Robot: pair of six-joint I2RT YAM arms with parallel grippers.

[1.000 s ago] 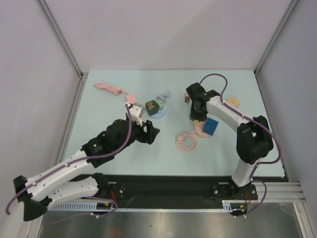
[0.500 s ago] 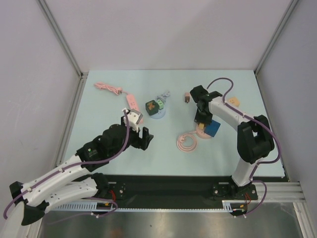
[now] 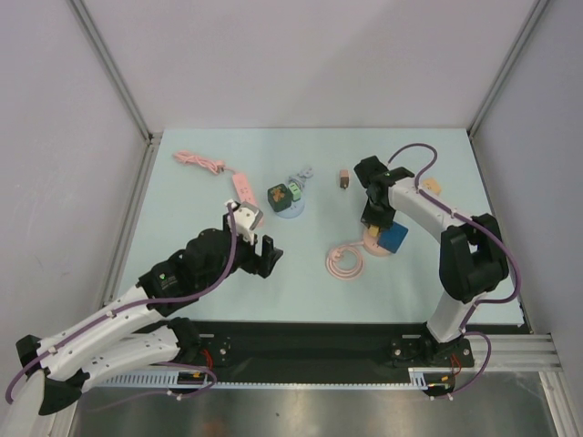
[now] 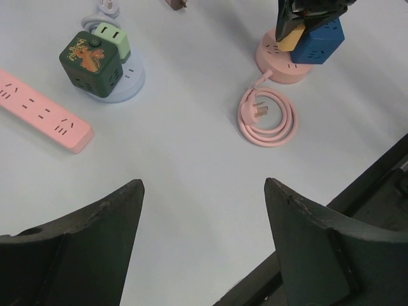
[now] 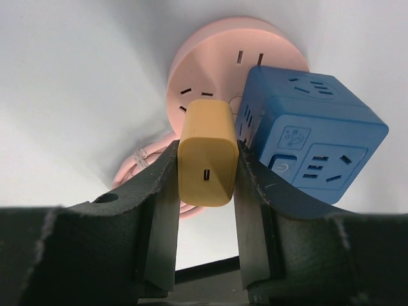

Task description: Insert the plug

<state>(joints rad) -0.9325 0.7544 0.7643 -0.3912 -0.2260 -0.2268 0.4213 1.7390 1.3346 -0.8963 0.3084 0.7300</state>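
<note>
Now my right hand (image 5: 207, 154) is clamped on the yellow plug (image 5: 205, 167) over the pink socket disc (image 5: 210, 64); my left hand (image 4: 203, 189) hangs spread apart.

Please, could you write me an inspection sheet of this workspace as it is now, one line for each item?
Surface: pale blue table, no spill seen.
Job's things: yellow plug held right at the pink round socket; whether its prongs are in cannot be told. A blue cube socket sits on that socket.
Clutter: pink power strip, dark green cube socket, small brown plug.
Grippers: left claw open, holding nothing; right claw shut on the yellow plug.
Cables: pink coiled cable beside the round socket; purple cables along both arms.
Surroundings: plain walls; nothing else seen.
</note>
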